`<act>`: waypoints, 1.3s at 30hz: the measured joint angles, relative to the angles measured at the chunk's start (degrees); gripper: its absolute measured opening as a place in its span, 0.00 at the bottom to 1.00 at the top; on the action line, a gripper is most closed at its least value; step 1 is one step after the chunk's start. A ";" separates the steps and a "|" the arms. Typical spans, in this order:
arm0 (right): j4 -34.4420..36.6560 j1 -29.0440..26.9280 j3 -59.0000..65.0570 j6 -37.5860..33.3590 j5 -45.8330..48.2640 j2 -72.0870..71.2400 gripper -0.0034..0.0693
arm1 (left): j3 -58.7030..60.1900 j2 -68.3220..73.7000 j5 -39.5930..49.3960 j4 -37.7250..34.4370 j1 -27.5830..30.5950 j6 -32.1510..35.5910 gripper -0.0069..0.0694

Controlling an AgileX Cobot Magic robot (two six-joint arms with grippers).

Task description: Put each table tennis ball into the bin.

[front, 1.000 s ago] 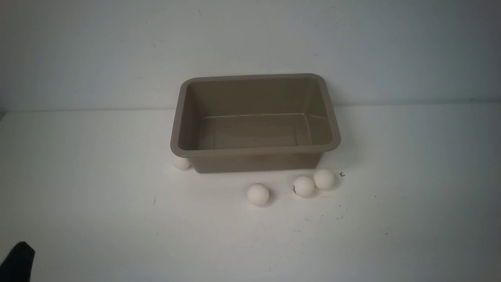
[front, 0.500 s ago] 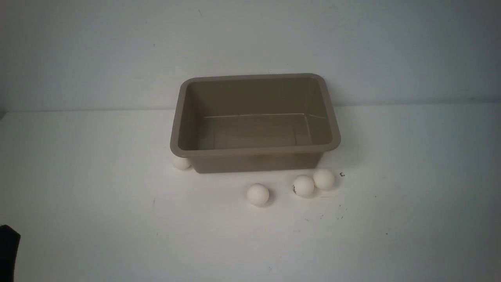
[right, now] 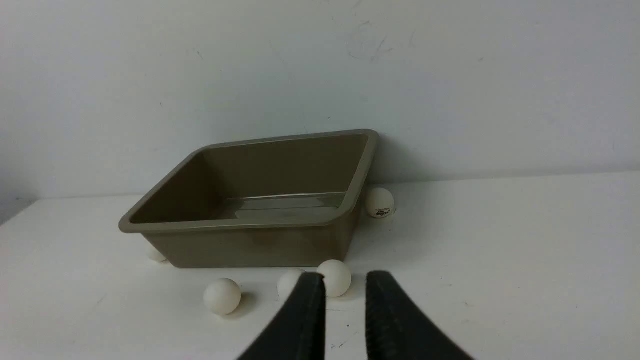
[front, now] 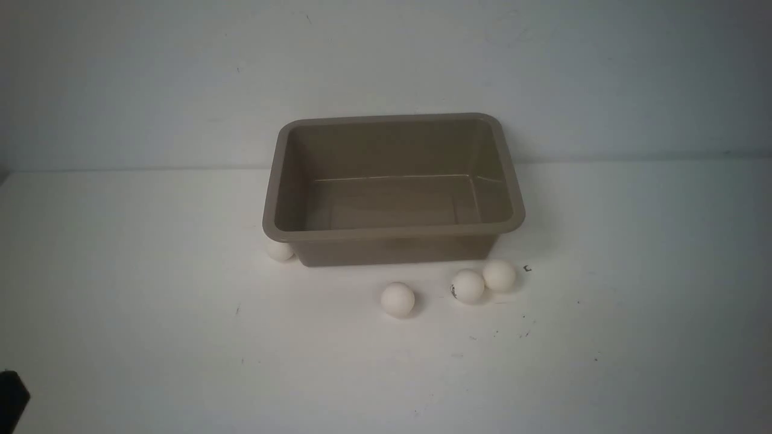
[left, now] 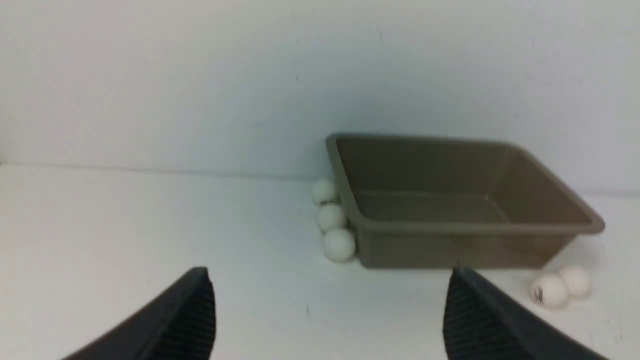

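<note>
The grey-brown bin point(front: 392, 232) stands empty at the table's middle. In front of it lie three white table tennis balls: one point(front: 397, 299), one with a dark mark point(front: 468, 286), one point(front: 499, 275). Another ball point(front: 279, 250) touches the bin's left front corner. The left wrist view shows three balls point(left: 331, 217) in a row along the bin's point(left: 465, 227) left side. The right wrist view shows one more ball point(right: 379, 202) by the bin's point(right: 235, 225) far right corner. My left gripper point(left: 327, 300) is wide open and empty, far left point(front: 9, 398). My right gripper point(right: 345, 300) is partly open, empty, short of the front balls point(right: 334, 278).
The white table point(front: 181, 337) meets a pale wall point(front: 386, 60) right behind the bin. Small dark specks point(front: 526, 269) mark the tabletop to the right of the front balls. The right arm does not show in the front view.
My left gripper has risen; in the front view it is almost out of the corner. The balls and the bin have not moved.
</note>
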 joint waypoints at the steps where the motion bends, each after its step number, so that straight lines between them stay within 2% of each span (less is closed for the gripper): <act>1: 1.78 0.00 0.00 -2.17 0.15 2.06 0.43 | -1.22 1.63 2.16 0.00 0.00 0.84 0.81; 6: 6.99 0.00 -1.26 -6.23 0.55 8.78 0.46 | -3.18 6.68 5.10 -0.21 0.00 5.36 0.81; 10: 8.50 0.00 -5.52 -16.59 0.51 16.01 0.47 | -3.52 12.09 5.20 -3.98 0.00 12.64 0.81; 11: 8.49 0.00 -6.00 -17.10 0.46 16.33 0.47 | -3.52 12.30 5.15 -3.98 0.00 12.64 0.81; 12: 8.79 0.00 -7.47 -19.98 0.40 18.47 0.47 | -3.52 14.49 4.66 -8.01 0.00 16.59 0.81; 16: 9.56 0.00 -11.14 -23.28 0.34 25.30 0.47 | -3.52 17.24 3.66 -14.14 0.00 22.72 0.81; 17: 10.21 0.00 -12.89 -25.23 0.34 29.69 0.47 | -3.52 18.65 2.60 -18.67 0.00 27.95 0.81; 18: 10.28 0.00 -12.89 -25.49 0.34 29.69 0.47 | -3.52 18.81 2.47 -19.15 0.00 27.95 0.81; 22: 12.49 0.00 -17.26 -30.64 0.87 40.16 0.47 | -3.52 22.07 1.19 -27.56 0.00 37.99 0.81; 26: 13.48 0.00 -22.88 -34.69 1.39 51.22 0.47 | -3.52 25.00 0.91 -31.61 0.00 43.68 0.81; 29: 13.67 0.00 -25.58 -36.27 1.39 57.85 0.47 | -3.52 27.24 0.24 -32.23 0.00 45.93 0.81; 36: 14.18 0.00 -28.42 -38.85 0.12 69.89 0.49 | -3.52 29.15 -0.02 -32.49 0.00 46.50 0.81; 39: 18.26 0.00 -29.45 -41.47 -3.05 78.04 0.54 | -3.52 29.19 -0.02 -32.59 0.00 46.53 0.81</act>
